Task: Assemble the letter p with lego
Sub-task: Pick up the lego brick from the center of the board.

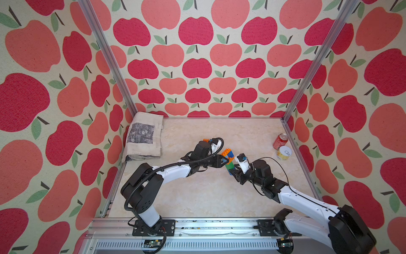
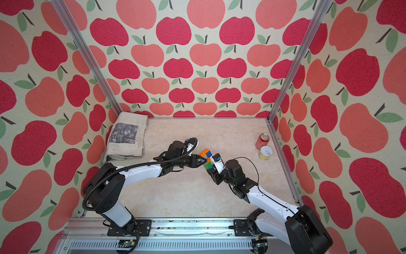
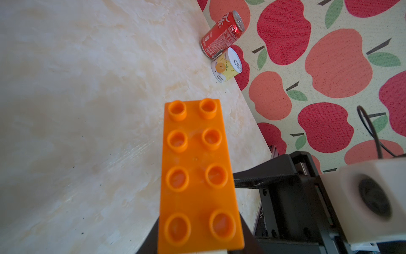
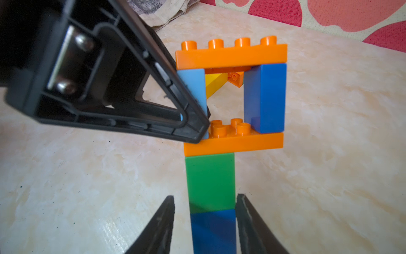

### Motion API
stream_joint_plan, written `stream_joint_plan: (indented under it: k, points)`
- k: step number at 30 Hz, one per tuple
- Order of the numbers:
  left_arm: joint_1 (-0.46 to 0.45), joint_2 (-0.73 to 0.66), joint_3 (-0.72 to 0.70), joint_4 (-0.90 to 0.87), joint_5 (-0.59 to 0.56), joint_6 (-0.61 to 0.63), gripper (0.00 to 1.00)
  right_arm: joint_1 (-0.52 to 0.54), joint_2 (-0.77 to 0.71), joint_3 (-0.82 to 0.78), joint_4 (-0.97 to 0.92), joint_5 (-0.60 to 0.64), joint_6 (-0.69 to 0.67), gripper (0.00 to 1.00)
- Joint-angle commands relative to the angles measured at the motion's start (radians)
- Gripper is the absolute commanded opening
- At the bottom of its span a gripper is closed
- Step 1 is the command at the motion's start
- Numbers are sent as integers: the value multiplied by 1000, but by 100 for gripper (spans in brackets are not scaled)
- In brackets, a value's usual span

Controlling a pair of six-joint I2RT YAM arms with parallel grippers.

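While the P (image 1: pixel 228 160) hangs between both arms over the middle of the worktop (image 1: pixel 197 193), I read the right gripper (image 4: pixel 205 195) as spread. Its jaws flank the bottom blue brick (image 4: pixel 213 231) of the stem, one against it and a gap showing at the other, probably to steady the stem.

Next out, the left gripper (image 1: pixel 224 161) is pinching the light-blue brick (image 4: pixel 193 85) on the loop's side. I judge that grip carries the build.

I count six pieces in the P: that bottom blue brick, one green brick (image 4: pixel 209 180), the light-blue brick, one blue upright (image 4: pixel 264 96) and two orange plates (image 4: pixel 230 56).

Through the loop I see two loose pieces on the worktop, a yellow brick (image 4: pixel 214 82) and an orange brick (image 4: pixel 236 78). Farther off stand two cans, a red can (image 1: pixel 280 140) and a yellow can (image 1: pixel 283 152), and one folded cloth (image 1: pixel 144 138) lies in the far corner.
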Motion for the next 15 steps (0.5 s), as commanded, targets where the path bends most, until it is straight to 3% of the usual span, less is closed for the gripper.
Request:
stream_joint_plan:
  k: [1,9,15]
  points:
    - [-13,-42,9,1,53,2,28,6,-9,31,-21,13,-26,49]
    - [-25,-41,24,-21,64,16,28,7,-4,35,-18,-7,-23,43]
    - [-25,-35,24,-9,65,13,32,6,3,41,-24,-23,-17,32]
